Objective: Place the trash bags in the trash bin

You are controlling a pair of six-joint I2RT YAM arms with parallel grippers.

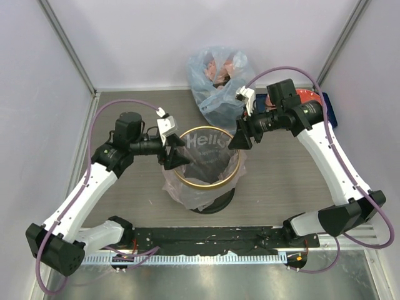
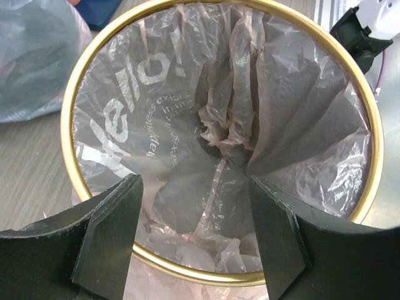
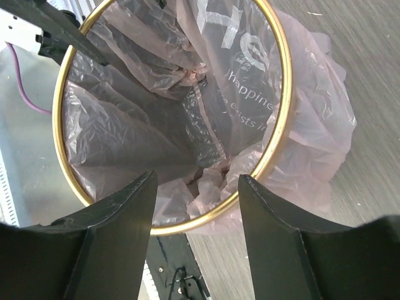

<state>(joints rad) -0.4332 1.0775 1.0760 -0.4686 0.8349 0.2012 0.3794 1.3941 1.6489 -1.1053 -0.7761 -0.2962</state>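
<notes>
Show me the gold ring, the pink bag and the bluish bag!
gold ring point(image 2: 200, 274): left wrist view, near arc.
pink bag point(image 2: 300, 112): left wrist view, inside wall.
bluish bag point(image 1: 212, 103): top view, lower body.

Draped pink bag point(image 1: 187, 190) hides most of the trash bin point(image 1: 215, 204) — small print unreadable

So the counter point(image 1: 281, 187) is looking like grey wood-grain laminate, and 3 things are sitting right on it. The black trash bin point(image 1: 215, 205) is standing upright around the middle, with the pale-pink bag point(image 1: 187, 195) spilling over its sides and a gold hoop point(image 1: 206, 185) riding on the rim. Just behind it, a bluish bag point(image 1: 212, 94) stuffed with reddish stuff is slumping by the back wall. Over in the back right corner a dark blue tray point(image 1: 330, 111) is lying flat, carrying a red plate point(image 1: 307, 95), both only partly showing.
</notes>
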